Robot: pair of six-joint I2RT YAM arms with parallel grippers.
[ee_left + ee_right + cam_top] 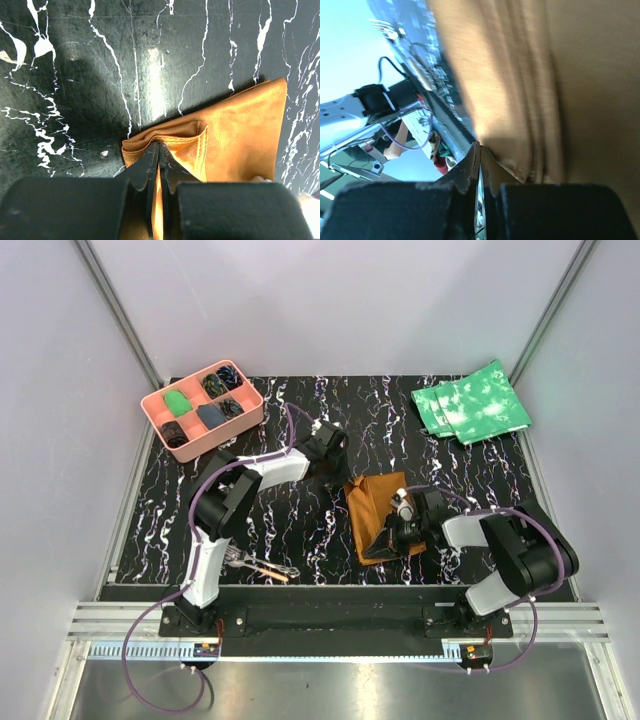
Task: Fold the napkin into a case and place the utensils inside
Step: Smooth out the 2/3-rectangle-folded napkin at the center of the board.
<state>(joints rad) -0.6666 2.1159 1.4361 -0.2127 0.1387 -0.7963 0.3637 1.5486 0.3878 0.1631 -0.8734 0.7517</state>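
Top external: both arms bend inward, left fingers (144,170) and right fingers (468,171) pinching the napkin (375,512).

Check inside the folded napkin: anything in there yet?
Nothing shows in the napkin; its folds hide the interior. The fork and the orange-ended utensil lie on the black table, apart from it.

napkin (378,517): centre | utensils (258,566): near-left of it | tray (225,432): far-left | cloths (470,402): far-right

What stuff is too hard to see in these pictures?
- Top view: the pink tray's contents are too small to name.
- Top view: utensils are too small for details.
- Right wrist view: napkin is blurry, too close.
- Left wrist view: jaws hide the napkin's near edge.
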